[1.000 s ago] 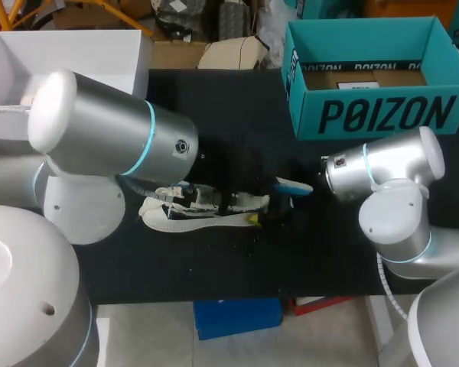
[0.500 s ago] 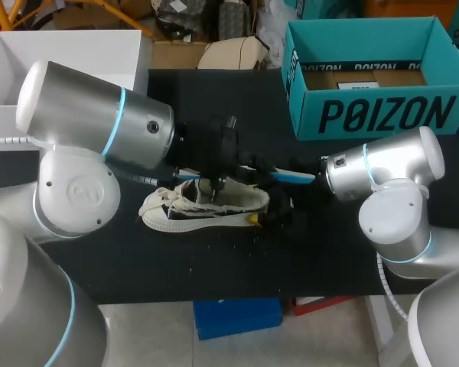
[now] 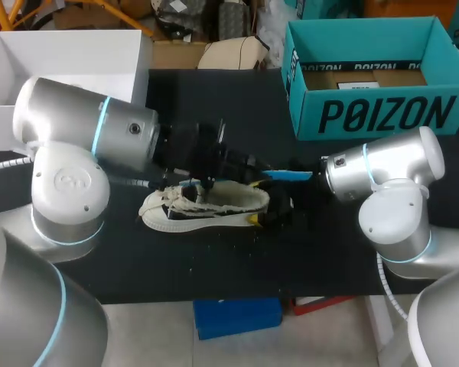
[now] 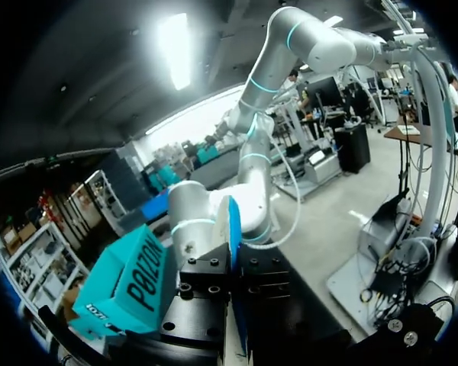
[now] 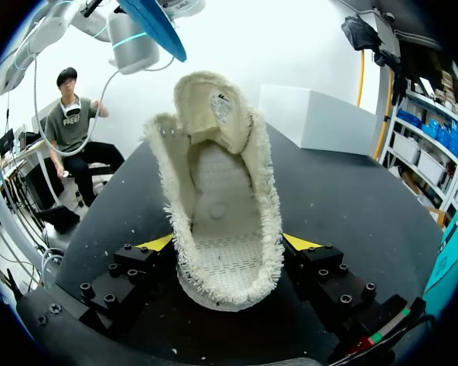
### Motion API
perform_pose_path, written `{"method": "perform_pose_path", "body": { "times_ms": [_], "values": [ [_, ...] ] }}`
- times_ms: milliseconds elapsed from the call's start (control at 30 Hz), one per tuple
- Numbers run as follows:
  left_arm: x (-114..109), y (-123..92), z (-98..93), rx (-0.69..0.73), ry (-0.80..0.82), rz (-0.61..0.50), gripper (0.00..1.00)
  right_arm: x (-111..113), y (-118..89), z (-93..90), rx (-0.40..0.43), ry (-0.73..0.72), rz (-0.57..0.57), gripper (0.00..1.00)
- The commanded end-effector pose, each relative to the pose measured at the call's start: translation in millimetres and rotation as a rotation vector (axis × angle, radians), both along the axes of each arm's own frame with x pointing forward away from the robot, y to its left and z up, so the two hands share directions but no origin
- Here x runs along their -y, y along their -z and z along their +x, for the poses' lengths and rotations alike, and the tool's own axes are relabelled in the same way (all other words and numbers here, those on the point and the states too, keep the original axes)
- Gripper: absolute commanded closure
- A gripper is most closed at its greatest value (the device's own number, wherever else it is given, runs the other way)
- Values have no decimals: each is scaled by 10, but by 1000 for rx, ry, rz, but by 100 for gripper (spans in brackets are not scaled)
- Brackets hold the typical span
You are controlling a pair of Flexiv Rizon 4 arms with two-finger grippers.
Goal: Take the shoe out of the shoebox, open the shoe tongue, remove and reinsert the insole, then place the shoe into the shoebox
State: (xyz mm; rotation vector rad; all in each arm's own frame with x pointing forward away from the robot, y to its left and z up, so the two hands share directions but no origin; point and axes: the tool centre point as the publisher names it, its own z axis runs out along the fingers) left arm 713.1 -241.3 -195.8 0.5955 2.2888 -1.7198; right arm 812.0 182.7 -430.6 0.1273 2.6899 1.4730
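A cream, fuzzy-edged shoe (image 3: pixel 206 205) lies on its sole on the black table (image 3: pixel 214 267), toe toward my left side. My right gripper (image 3: pixel 269 212) is shut on its heel; in the right wrist view the shoe (image 5: pixel 221 213) sits between the yellow fingertips (image 5: pixel 159 242), tongue folded forward and the inside bare. My left gripper (image 3: pixel 241 167) hovers above the shoe, shut on a blue insole (image 3: pixel 288 176) that sticks out toward my right arm. The left wrist view shows that insole (image 4: pixel 233 229) edge-on between the black fingers (image 4: pixel 206 301). The teal shoebox (image 3: pixel 371 76) stands open at the back right.
A white box (image 3: pixel 69 57) stands at the back left corner, also seen ahead of the shoe as the white box (image 5: pixel 320 118). Bare black table lies in front of the shoe and between the shoe and the shoebox.
My left arm's large joint has swung back to the left, uncovering the shoe. The left gripper has risen off the shoe with the insole. The right arm and the shoe have stayed put.
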Motion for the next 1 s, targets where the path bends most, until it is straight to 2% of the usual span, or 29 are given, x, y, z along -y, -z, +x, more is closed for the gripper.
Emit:
{"method": "perform_pose_path", "body": {
  "times_ms": [33, 100, 400, 700, 867, 1000],
  "values": [
    [-174, -81, -21, -31, 0, -47, 100, -17, 39, 17, -1, 2, -2, 100],
    [-202, -125, -21, -31, -5, -46, 100, -17, 39, 17, -1, 2, -2, 100],
    [-275, -391, 5, -133, 9, -169, 100, -17, 39, 17, -1, 2, -2, 100],
    [-266, -647, 18, -143, 20, -169, 100, -17, 39, 17, -1, 2, -2, 100],
    [-287, -788, 24, -169, 32, -225, 100, -17, 39, 17, -1, 2, -2, 100],
    [-292, -814, 23, -181, 37, -246, 100, -17, 39, 17, -1, 2, -2, 100]
  ]
}}
